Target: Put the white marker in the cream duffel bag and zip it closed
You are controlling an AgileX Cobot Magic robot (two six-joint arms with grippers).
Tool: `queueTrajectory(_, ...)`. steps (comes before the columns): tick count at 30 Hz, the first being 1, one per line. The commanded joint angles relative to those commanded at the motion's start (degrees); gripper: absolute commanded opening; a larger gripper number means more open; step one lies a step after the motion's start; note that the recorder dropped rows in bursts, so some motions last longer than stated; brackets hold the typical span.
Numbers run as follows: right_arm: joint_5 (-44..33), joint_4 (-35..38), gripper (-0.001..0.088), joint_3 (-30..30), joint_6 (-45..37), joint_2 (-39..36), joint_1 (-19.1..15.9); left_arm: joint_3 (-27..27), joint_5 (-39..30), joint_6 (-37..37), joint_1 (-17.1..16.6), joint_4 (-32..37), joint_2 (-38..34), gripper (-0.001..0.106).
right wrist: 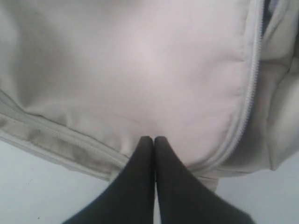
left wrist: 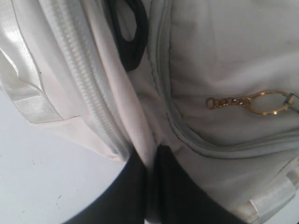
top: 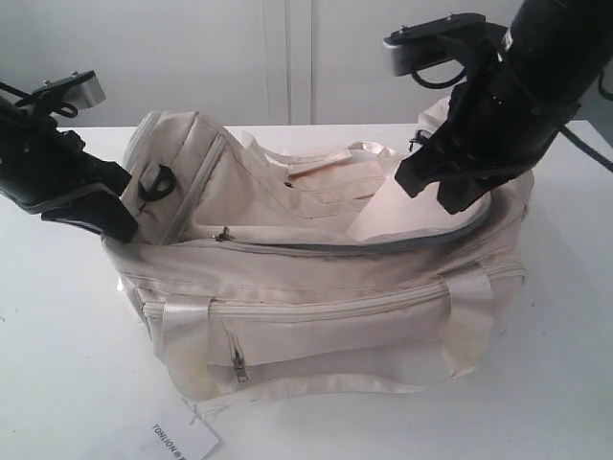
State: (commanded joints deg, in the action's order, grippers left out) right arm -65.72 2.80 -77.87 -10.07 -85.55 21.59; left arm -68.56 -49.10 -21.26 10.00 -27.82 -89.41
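A large soft cream fabric duffel bag (top: 335, 287) sits in the middle of the white table (top: 536, 383). Its top gapes toward the 3 o'clock end, where pale lining (top: 402, 216) shows above the grey zipper (top: 383, 247). The front pocket's zip pull (top: 239, 367) hangs at about 7 o'clock on the front face. At the bag's 9 o'clock end the left gripper (top: 120, 225) is clamped on a fold of the cream fabric, just below the black strap ring (top: 158, 182). Its wrist view shows the cloth pinched between the black fingers (left wrist: 135, 186), near a small gold key chain (left wrist: 252, 101). At 2 o'clock the right gripper (top: 431, 190) has its fingers pressed together, tips hovering above the fabric beside the zipper. A white printed paper tag (top: 182, 439) lies at 7 o'clock off the bag. The white marker is hidden from every view.
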Motion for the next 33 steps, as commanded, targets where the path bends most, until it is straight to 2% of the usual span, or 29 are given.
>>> queueTrajectory(8, 0.3, 0.0, 0.0, 0.1, -0.2, 0.4, -3.7, 0.0, -0.2, 0.0, 0.0, 2.2, 0.0, 0.0)
queueTrajectory(16, 0.6, 1.4, 0.0, 0.1, -0.2, 0.4, -5.1, 0.0, -0.3, 0.0, 0.0, 2.2, 0.0, 0.0)
queueTrajectory(19, 0.7, 7.9, 0.0, 0.1, -3.3, 0.7, -5.1, 0.0, -0.3, 0.0, 0.0, 2.2, 0.0, 0.0)
queueTrajectory(24, 1.3, 24.6, 0.0, 0.1, -12.0, 0.5, -4.9, 0.0, -0.3, 0.0, 0.0, 0.7, 0.0, 0.0)
queueTrajectory(27, 2.6, 32.3, 0.0, 0.1, -16.5, -0.2, -3.6, 0.0, -0.3, 0.0, 0.0, -1.3, 0.0, 0.0)
queueTrajectory(28, 4.0, 34.4, 0.0, 0.1, -17.7, -1.0, -2.1, 0.0, -0.4, -0.1, 0.0, -3.0, 0.0, 0.0)
queueTrajectory(31, 7.3, 34.9, 0.0002, 0.0, -18.2, -3.0, 1.0, 0.0, -0.4, -2.2, 0.0, -6.3, 0.0, 0.0)
queueTrajectory(33, 10.0, 34.9, 0.0053, 0.0, -18.2, -5.3, 3.3, 0.0, -0.4, -4.2, 0.0, -9.3, 0.0, 0.0)
